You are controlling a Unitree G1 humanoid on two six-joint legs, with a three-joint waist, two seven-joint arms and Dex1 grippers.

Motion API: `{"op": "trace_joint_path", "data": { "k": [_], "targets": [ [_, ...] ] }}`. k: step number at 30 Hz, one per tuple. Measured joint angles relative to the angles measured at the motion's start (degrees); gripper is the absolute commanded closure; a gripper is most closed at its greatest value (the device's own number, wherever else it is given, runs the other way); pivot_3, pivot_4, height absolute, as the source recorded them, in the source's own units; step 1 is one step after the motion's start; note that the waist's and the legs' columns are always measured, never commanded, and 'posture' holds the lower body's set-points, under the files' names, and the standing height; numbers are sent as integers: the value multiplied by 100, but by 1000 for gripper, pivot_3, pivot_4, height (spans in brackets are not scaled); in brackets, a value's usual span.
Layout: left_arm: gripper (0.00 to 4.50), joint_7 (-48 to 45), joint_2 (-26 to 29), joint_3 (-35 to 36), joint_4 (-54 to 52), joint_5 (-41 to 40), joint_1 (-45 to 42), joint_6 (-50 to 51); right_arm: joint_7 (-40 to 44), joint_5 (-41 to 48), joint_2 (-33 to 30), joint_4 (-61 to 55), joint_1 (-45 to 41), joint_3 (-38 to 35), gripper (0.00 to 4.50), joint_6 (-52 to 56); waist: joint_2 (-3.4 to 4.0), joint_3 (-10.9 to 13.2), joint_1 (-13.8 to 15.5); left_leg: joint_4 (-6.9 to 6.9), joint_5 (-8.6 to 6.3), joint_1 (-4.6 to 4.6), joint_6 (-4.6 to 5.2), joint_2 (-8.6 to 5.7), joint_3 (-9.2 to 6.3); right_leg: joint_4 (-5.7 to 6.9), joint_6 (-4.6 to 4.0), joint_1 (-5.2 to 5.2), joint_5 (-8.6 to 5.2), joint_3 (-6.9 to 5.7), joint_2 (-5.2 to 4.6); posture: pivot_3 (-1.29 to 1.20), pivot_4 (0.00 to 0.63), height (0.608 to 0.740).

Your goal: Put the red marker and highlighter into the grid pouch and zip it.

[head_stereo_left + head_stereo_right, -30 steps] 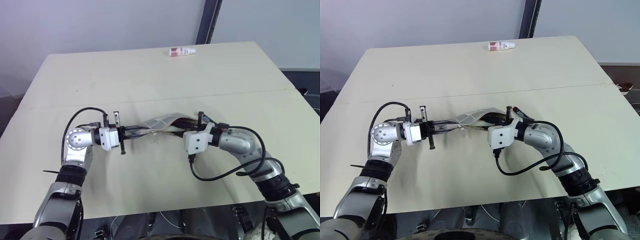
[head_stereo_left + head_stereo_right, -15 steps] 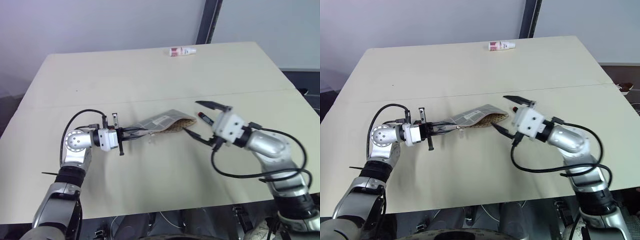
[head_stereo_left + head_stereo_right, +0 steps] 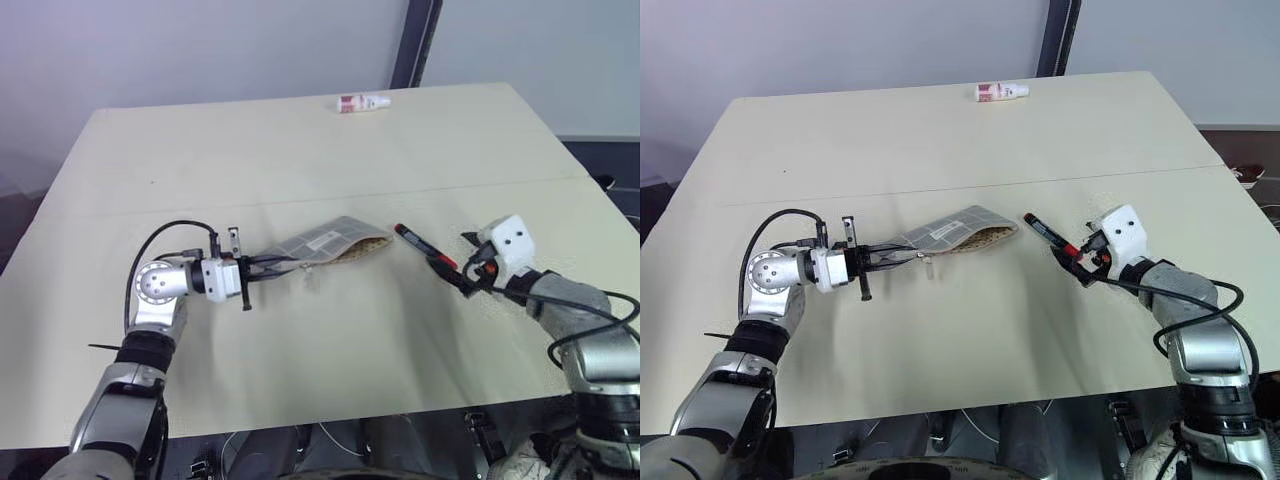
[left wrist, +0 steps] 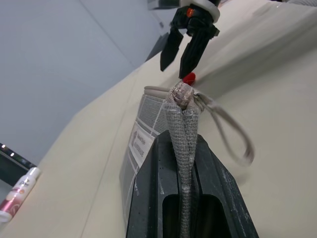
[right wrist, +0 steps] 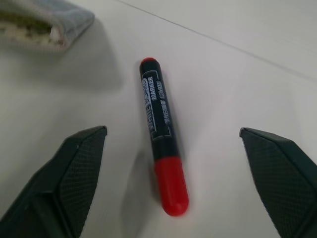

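While the left claw (image 3: 262,266) pinches one end of the grid pouch (image 3: 325,243), lifting it off the desk (image 3: 300,150), the red marker (image 3: 424,250) lies at the pouch's three o'clock, before the spread right claw (image 3: 466,268).

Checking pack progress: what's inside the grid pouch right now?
The grid pouch shows only brownish lining at its open mouth; contents deeper in are covered by fabric. The red marker lies outside on the table. Left hand pinches the pouch's end.
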Motion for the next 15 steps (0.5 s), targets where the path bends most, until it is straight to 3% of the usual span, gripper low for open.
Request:
{"op": "trace_joint_path", "data": {
  "k": [4,5,7,13,14,15],
  "targets": [
    [4500,27,9,-1,-1,24,19,-7,190,193,-35,309,-93,16,46,191,0,0,3,0,-2,-1,4,-2,1,-4,5,1,3,-1,0,0,150,740],
    [4500,39,11,-1,-2,35,24,-9,216,193,-69,374,-96,40,279,207,0,0,3,0,-2,-1,4,-2,1,-4,5,1,3,-1,0,0,150,740],
    [4500,67,28,0,-20,66,61,-10,222,178,-119,516,-107,78,846,263,0,0,2,-1,-2,-1,4,-2,0,-3,5,1,3,-1,-1,0,150,740],
    [4500,163,56,-2,-154,78,180,-10,163,44,-257,629,-69,187,3979,340,0,0,0,0,-3,-1,3,-1,1,-2,5,0,3,0,-1,0,150,740],
    [4500,168,63,-2,-155,80,180,-10,162,32,-264,623,-58,190,4252,335,0,0,1,0,-3,-1,3,-1,0,-2,5,0,3,0,-1,0,150,740],
    [4500,174,65,-2,-155,82,180,-10,162,32,-273,609,-42,190,4247,331,0,0,1,0,-3,-1,3,-1,0,-2,5,0,3,0,-1,0,150,740]
  ]
}}
